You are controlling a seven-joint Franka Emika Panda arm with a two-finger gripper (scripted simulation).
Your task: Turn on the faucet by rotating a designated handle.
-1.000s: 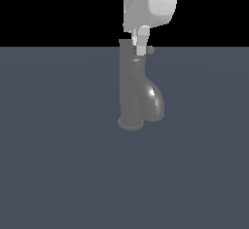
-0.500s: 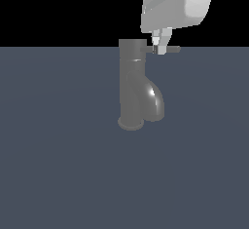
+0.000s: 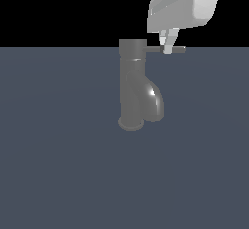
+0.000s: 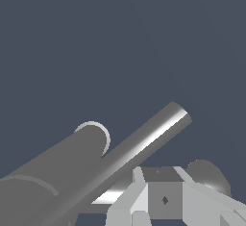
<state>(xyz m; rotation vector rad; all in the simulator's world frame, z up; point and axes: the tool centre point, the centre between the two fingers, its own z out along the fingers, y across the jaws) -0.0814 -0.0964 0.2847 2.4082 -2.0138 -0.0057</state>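
The faucet [image 3: 131, 89] is a dark grey upright column on a round flared base, with a fat curved spout [image 3: 154, 101] on the exterior view's right. The thin handle [image 3: 178, 49] sticks out horizontally from its top toward the exterior view's right. My gripper [image 3: 167, 48] comes down from above with its fingers together, the tips against the handle about midway along it. In the wrist view the handle [image 4: 144, 141] is a shiny rod running past my closed fingers [image 4: 144, 198], beside the faucet body [image 4: 57, 167].
The faucet stands on a plain dark blue-grey floor [image 3: 58, 174]. The background above it is black. My pale grey hand [image 3: 182, 4] hangs above the handle.
My gripper has moved toward the exterior view's right. The handle has swung with it and now shows at fuller length, pointing to that side.
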